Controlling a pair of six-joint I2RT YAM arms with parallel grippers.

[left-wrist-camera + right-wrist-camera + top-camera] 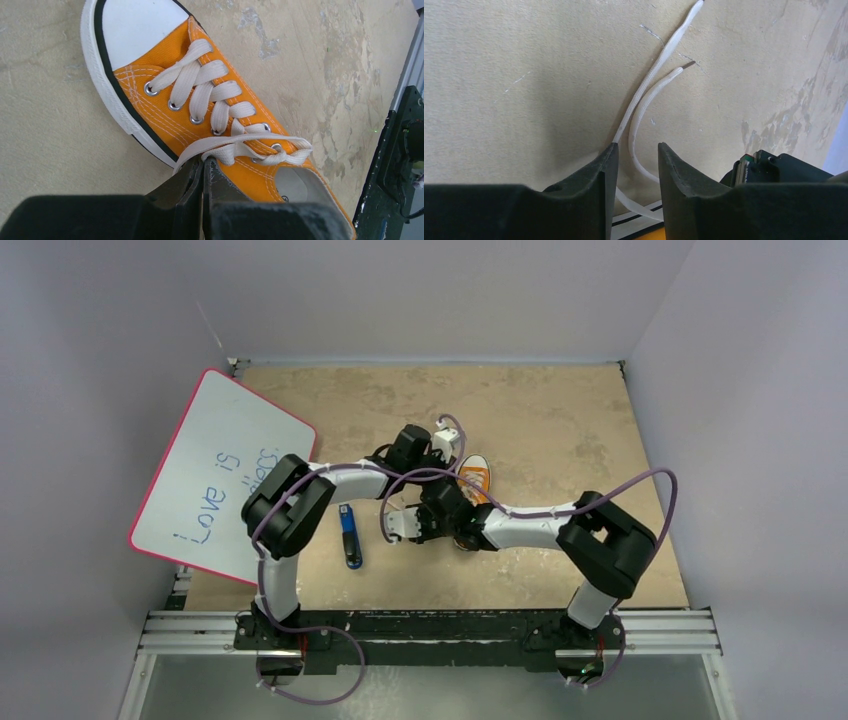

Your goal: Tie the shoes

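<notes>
Sneaker (pixel 476 476), orange with a white toe cap, lay near the middle of the table (pixel 580 430) in the top view, with its toe pointing away from the arm bases. The left arm (pixel 345 480) and the right arm (pixel 530 527) both reached over it. The right one covered the heel, so the grippers could not be read well from there. A blue-and-black stapler (pixel 350 537) lay well apart on the left of the shoe, and a whiteboard (pixel 215 480) sat at the left edge. Neither seemed to stand in the way.

In the left wrist view the left gripper (pixel 204 167) was closed, pinching one strand of the laces (pixel 222 91) just beside the top eyelets. A loose first crossing sat over the tongue, not yet pulled snug. I judged that this pinch should be firm and low, so that the crossing would not slip open while the other arm worked.

In the right wrist view the right gripper (pixel 636 155) was open and held nothing. Two free lace ends ran on the table between its fingers (pixel 594 175), one of them close along the inner side of a finger. To do the step well, it should probably close on one strand only, because taking both together would spoil the loop. The shoe looked light, so a strong pull might drag it.
</notes>
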